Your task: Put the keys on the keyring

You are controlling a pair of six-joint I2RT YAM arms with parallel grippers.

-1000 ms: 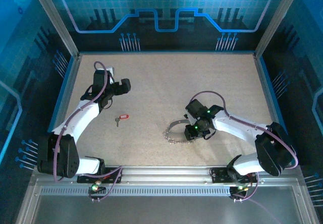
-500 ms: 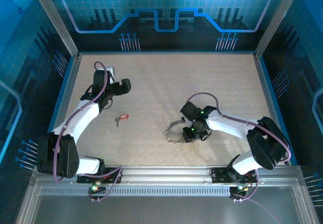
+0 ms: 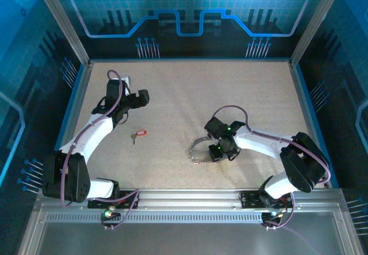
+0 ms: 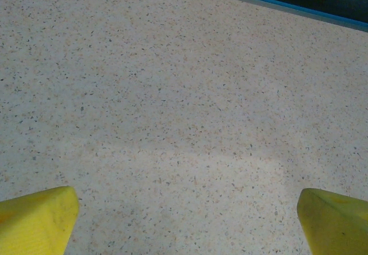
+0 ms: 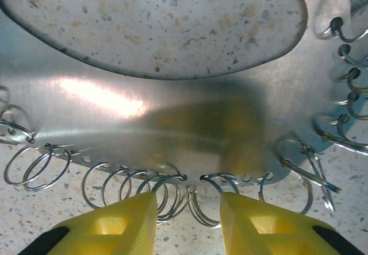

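Note:
The keyring (image 3: 197,151) is a flat silvery crescent plate fringed with several small wire split rings, lying right of the table's centre. My right gripper (image 3: 220,149) hangs over its right end. In the right wrist view the plate (image 5: 172,117) spans the frame, and my right gripper (image 5: 188,200) stands open, its yellow fingertips (image 5: 123,217) either side of a cluster of split rings (image 5: 172,194) on the near edge, clamping nothing. One key (image 3: 138,135) with a red tag lies left of centre. My left gripper (image 3: 144,97) hovers beyond it, open (image 4: 187,215) over bare table.
The speckled beige table (image 3: 190,94) has a blue raised border and metal corner posts. Both arm bases sit on the rail at the near edge. The left arm's cable (image 3: 118,88) loops above its wrist.
The right arm has lowered and turned its gripper slightly over the keyring. The left arm, key and keyring have not moved.

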